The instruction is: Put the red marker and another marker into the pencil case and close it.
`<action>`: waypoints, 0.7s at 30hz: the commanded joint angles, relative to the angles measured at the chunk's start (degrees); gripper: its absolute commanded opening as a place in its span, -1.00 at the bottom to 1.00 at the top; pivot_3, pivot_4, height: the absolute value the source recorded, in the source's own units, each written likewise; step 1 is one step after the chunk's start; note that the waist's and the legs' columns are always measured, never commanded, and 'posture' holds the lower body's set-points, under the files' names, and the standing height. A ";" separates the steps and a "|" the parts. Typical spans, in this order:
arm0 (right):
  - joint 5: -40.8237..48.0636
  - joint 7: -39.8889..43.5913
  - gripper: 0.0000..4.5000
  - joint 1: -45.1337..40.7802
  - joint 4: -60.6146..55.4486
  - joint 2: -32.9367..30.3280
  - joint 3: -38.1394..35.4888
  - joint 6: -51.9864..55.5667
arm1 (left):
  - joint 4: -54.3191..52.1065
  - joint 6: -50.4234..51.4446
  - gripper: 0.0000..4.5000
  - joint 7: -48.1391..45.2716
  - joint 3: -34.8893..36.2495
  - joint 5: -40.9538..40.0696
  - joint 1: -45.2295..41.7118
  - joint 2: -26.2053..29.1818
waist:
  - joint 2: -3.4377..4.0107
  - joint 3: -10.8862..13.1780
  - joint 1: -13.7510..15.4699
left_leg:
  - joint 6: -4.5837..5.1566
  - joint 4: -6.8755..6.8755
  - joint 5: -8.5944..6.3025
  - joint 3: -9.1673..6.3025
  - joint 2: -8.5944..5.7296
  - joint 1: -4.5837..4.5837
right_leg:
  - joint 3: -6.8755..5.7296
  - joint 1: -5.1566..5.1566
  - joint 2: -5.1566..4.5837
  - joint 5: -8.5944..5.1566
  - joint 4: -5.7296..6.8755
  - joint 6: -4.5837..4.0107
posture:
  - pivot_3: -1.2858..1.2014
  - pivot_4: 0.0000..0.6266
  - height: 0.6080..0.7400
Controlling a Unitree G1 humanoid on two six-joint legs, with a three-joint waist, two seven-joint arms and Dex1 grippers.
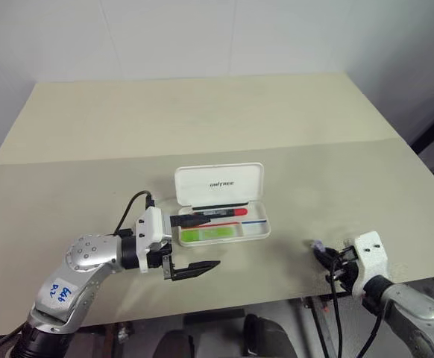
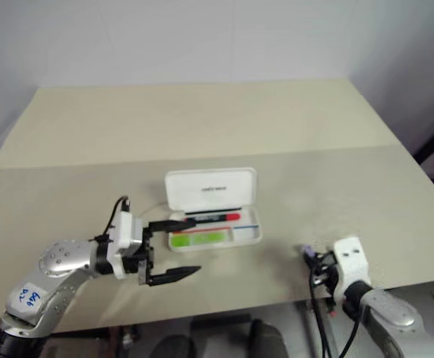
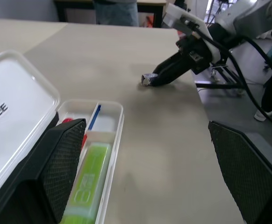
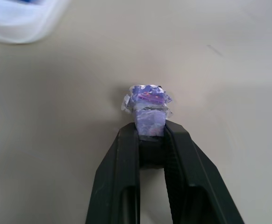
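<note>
The white pencil case (image 1: 265, 230) lies open at mid-table, its lid (image 1: 218, 183) raised toward the far side. Inside it lie the red marker (image 1: 221, 212), black with a red cap, and the lime-green marker (image 1: 209, 234) beside it. My left gripper (image 1: 195, 244) is open at the case's left end, one finger (image 1: 187, 221) against the case's end and the other (image 1: 199, 266) over bare table. In the left wrist view the green marker (image 3: 89, 177) lies next to the near finger. My right gripper (image 4: 151, 133) is shut on a small purple object (image 4: 147, 100) resting on the table at the front right.
The table's front edge (image 1: 277, 302) runs just below both grippers. A seam (image 1: 202, 153) crosses the beige tabletop behind the case. Black cables (image 1: 335, 298) hang off the right wrist. A person's legs (image 3: 115, 11) stand beyond the table in the left wrist view.
</note>
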 commanded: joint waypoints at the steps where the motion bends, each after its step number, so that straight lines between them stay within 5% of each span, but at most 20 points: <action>1: -0.11 7.97 -0.82 -3.78 3.15 -5.35 -0.46 -6.88 | -1.69 -1.51 1.00 0.65 0.80 0.17 0.30 -0.31 | 0.03 0.02 0.32 | 0.00 -0.01 0.00 -0.05 0.05 -0.02 | 0.00 -0.01 0.07 -0.01 -0.02 -0.02 | 0.03 -0.52 1.00; 9: 0.28 25.80 -0.82 -22.14 18.48 -12.78 6.25 -17.92 | 0.10 -4.32 1.00 0.86 3.73 2.22 2.84 1.12 | 0.06 0.05 0.68 | 0.04 0.01 -0.11 0.10 0.07 0.00 | -0.02 0.00 0.16 0.01 -0.41 0.00 | 0.03 -0.52 1.00; 21: -5.25 48.93 -0.82 -44.76 42.12 -8.56 22.72 -34.15 | 2.06 -7.70 1.00 0.83 7.50 4.55 5.30 3.01 | 0.13 0.09 0.84 | -0.05 0.08 -0.14 0.16 0.09 0.07 | -0.18 -0.02 0.15 0.05 -0.50 0.07 | 0.03 -0.52 1.00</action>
